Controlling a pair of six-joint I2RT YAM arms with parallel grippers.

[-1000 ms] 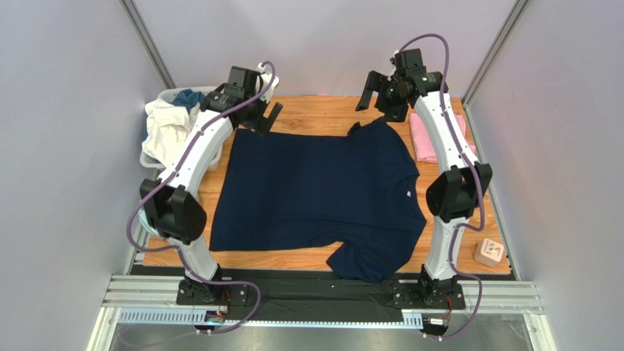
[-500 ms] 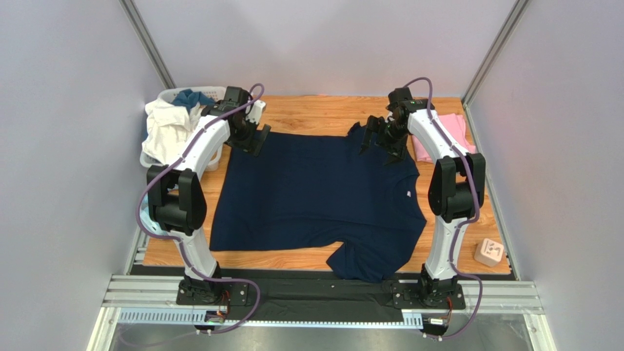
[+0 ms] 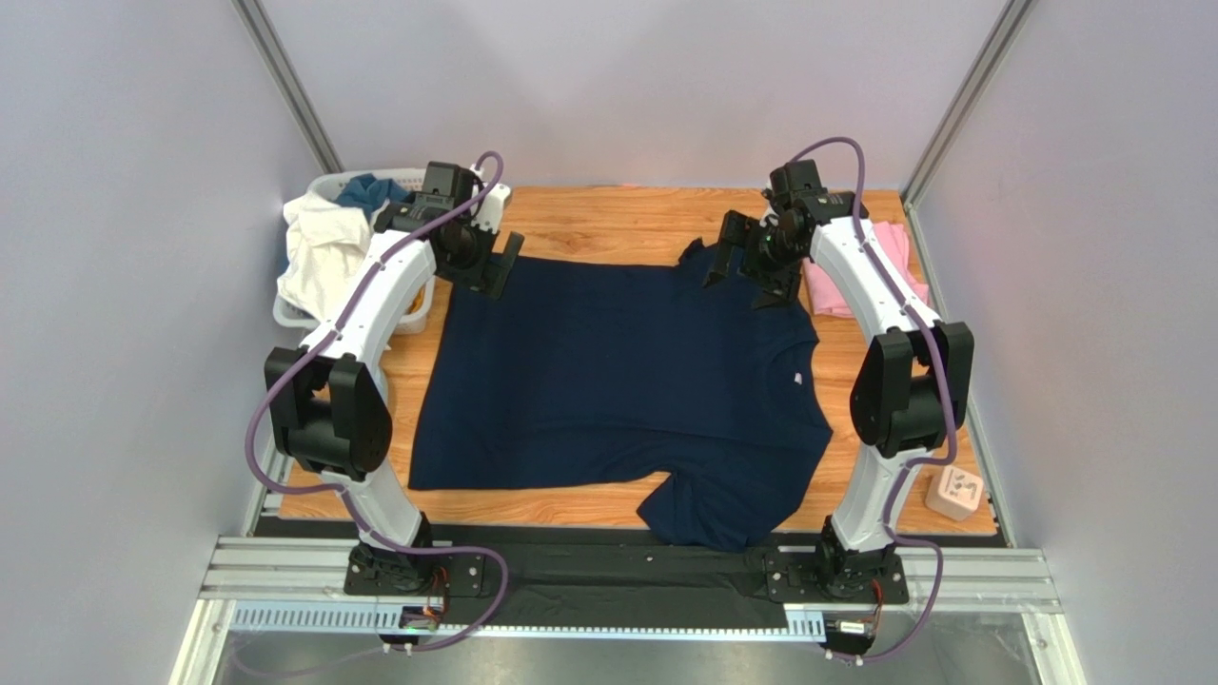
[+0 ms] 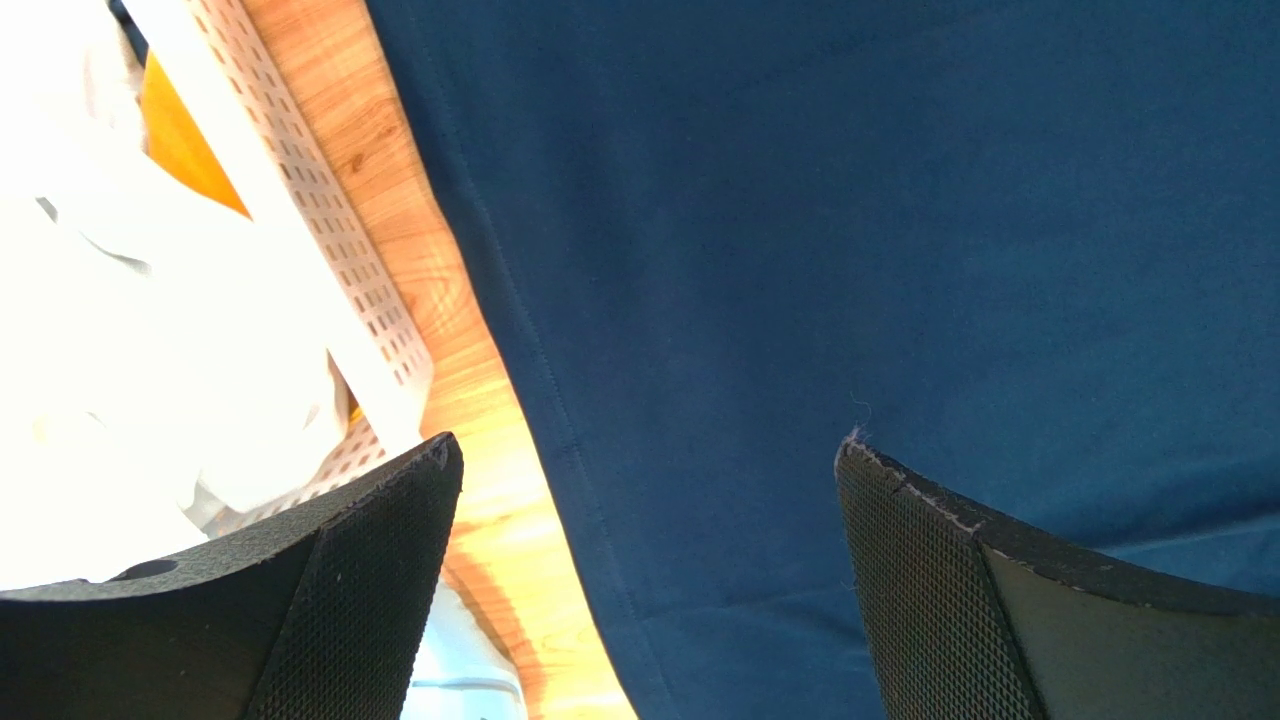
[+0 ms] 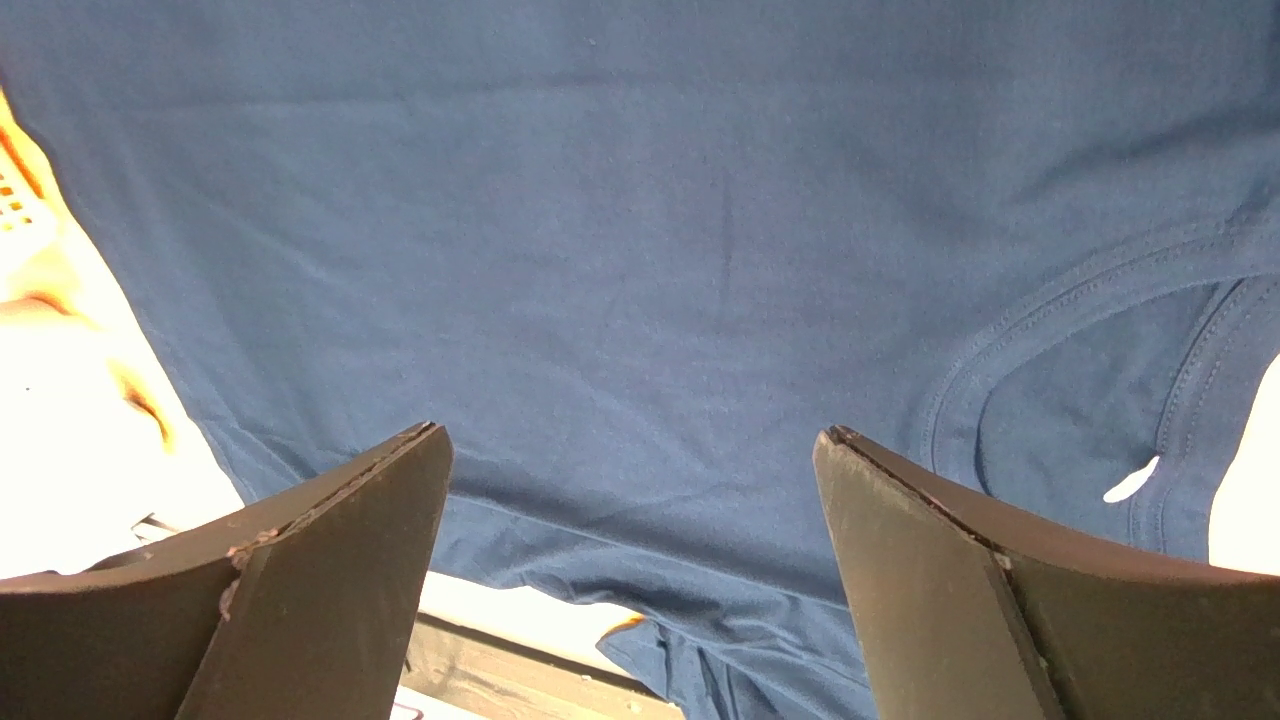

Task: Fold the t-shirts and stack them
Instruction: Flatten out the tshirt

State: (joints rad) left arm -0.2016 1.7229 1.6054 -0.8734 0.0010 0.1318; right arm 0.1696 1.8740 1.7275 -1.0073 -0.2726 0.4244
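navy shirt [image 3: 615, 378]: flat mid-table, soft, light, limp | pink shirt [image 3: 825, 290]: 2 o'clock | left gripper [image 3: 493, 266]: open, empty, over 11 o'clock hem corner | right gripper [image 3: 745, 269]: open, empty, over 1 o'clock sleeve | hold: pinch those edges

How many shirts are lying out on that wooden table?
2: a navy t-shirt spread in the middle, a pink t-shirt at the far right edge. The basket at the left holds more clothes, maybe shirts.
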